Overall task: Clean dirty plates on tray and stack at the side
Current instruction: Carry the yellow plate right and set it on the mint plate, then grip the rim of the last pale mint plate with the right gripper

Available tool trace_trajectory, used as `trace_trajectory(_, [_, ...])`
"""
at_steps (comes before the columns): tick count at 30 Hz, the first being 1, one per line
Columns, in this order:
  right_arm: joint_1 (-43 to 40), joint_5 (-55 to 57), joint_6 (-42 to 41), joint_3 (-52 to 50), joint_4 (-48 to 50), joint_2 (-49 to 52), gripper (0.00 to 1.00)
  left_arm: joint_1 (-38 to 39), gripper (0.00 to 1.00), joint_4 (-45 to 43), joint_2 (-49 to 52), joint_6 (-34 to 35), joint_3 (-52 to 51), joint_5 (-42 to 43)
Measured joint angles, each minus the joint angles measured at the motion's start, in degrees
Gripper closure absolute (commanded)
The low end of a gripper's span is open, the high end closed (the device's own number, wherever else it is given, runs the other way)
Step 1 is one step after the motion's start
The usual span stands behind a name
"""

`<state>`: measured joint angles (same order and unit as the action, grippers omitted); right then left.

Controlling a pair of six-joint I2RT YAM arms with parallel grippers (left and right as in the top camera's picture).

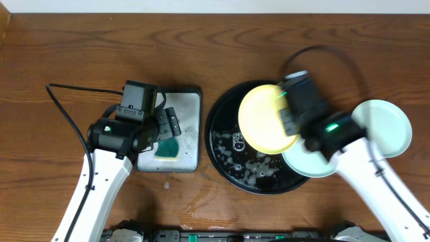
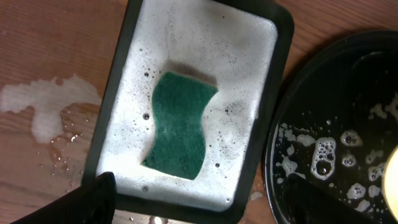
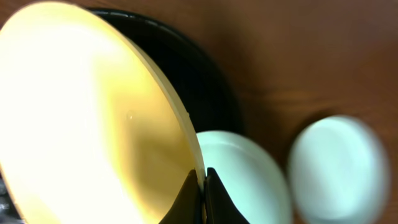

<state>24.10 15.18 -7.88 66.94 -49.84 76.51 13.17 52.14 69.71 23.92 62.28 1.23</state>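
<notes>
Right gripper (image 3: 203, 186) clamps yellow plate (image 1: 267, 117) over tray's (image 1: 216, 153) far edge; left gripper (image 1: 166, 128), jaws apart, should grab sponge (image 2: 180, 124) next.

Rectangular tray (image 1: 187, 111) left of round tray (image 1: 209, 131)

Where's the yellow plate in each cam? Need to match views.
Overhead: yellow plate right of centre, over the far part of the black tray.
Left wrist: only a pale sliver at the right edge, probably it.
Right wrist: fills the left half, tilted.
Shared landmark: the black tray.
</notes>
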Motion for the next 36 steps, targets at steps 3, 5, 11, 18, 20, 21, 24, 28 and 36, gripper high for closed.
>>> trace_trajectory(3, [-13.49,-14.34,-0.15,1.46,0.81,-0.02,0.99,0.0,0.14,-0.02,0.0,0.0,0.0,-0.02])
trace_trajectory(5, [-23.54,-21.51,-0.52,2.01,1.57,0.0,0.99,0.0,0.14,-0.02,0.0,0.0,0.0,-0.04])
trace_trajectory(11, [-47.95,-29.64,-1.81,2.69,1.81,3.52,0.99,0.0,0.14,-0.02,0.0,0.0,0.0,-0.07])
trace_trajectory(18, [-65.37,-30.14,-7.06,2.75,2.58,16.76,0.99,0.0,0.14,-0.02,0.0,0.0,0.0,-0.07])
trace_trajectory(20, [-68.48,-29.07,-8.59,2.75,2.21,20.17,0.82,0.0,0.14,0.0,0.0,0.0,0.0,-0.07])
trace_trajectory(21, [-69.68,-28.79,-9.11,2.75,2.03,21.49,0.65,0.0,0.14,-0.02,0.0,0.0,0.0,-0.07])
trace_trajectory(24, [-71.76,-28.68,-10.45,2.73,1.68,23.65,0.56,0.0,0.14,0.0,0.0,0.0,0.0,-0.04])
trace_trajectory(28, [-70.47,-33.42,-10.36,2.75,1.49,21.79,0.54,0.0,0.14,0.0,0.0,0.0,0.0,-0.02])
trace_trajectory(36, [-53.53,-33.44,-6.38,3.1,-11.19,7.04,0.51,0.0,0.14,0.0,0.0,0.0,0.0,-0.04])
